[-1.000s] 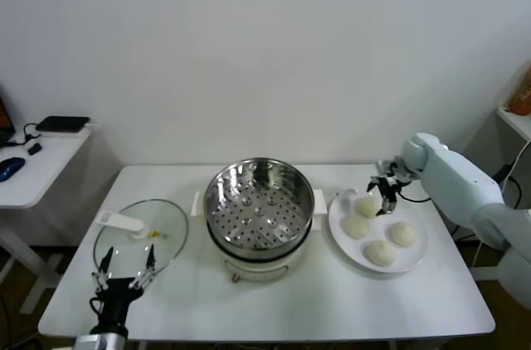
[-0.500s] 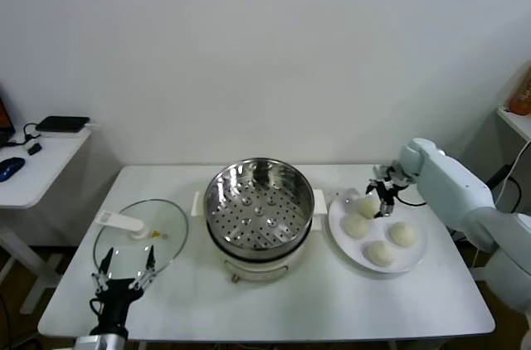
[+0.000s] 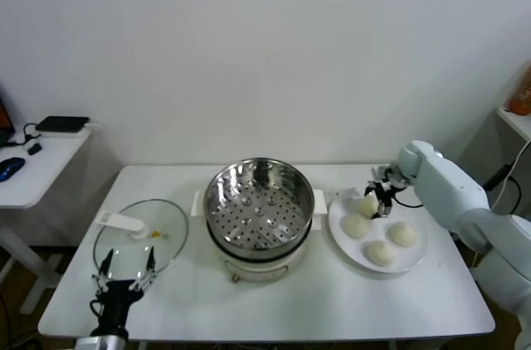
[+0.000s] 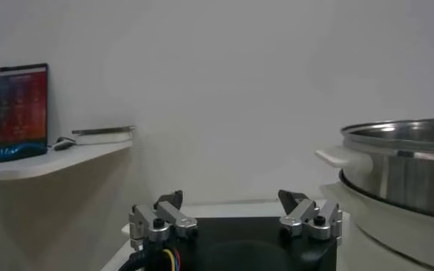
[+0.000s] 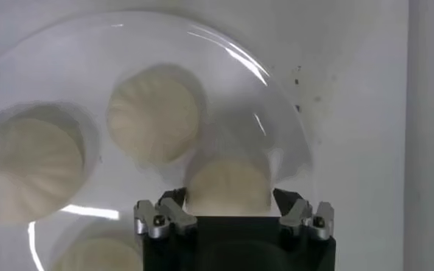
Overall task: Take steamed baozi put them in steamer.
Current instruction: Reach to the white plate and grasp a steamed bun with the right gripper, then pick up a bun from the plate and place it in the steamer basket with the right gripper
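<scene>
Four cream-white baozi lie on a white plate [image 3: 417,255] at the right of the table: one at the far side [image 3: 366,206], one left [image 3: 357,226], one right [image 3: 403,234], one near [image 3: 382,253]. My right gripper [image 3: 382,201] is open, low over the far baozi. In the right wrist view its jaws [image 5: 230,200] straddle that baozi [image 5: 228,184], with little room either side. The steel steamer [image 3: 259,201] stands empty at the table's middle. My left gripper [image 3: 126,268] is open and idle at the front left.
A glass lid [image 3: 141,234] with a white handle lies at the front left, under my left gripper. The steamer's wall [image 4: 401,158] shows beside my left gripper [image 4: 231,202]. A side table [image 3: 33,159] with a mouse stands far left.
My right arm has shifted slightly left and settled lower, bringing the gripper down around the far baozi. The left arm has not moved.
</scene>
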You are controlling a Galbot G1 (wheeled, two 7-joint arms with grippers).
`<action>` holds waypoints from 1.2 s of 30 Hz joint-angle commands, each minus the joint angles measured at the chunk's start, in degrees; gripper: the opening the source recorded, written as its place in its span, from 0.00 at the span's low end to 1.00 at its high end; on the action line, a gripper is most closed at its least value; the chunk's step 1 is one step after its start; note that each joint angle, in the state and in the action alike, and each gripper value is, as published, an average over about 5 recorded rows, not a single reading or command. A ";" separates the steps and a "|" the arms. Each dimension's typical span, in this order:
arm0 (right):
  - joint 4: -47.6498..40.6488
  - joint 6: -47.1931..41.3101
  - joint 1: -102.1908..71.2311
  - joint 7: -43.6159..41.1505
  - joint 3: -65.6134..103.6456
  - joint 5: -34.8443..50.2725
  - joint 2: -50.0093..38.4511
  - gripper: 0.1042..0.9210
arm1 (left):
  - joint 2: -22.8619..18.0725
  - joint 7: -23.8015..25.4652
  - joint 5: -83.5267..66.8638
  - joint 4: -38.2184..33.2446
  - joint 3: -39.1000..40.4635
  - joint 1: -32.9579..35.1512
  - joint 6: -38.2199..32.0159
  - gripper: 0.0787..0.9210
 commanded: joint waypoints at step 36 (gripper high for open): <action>41.16 2.35 28.10 -0.40 -27.05 16.76 -12.26 0.71 | -1.26 -0.15 1.22 -0.28 0.42 -0.34 0.03 0.88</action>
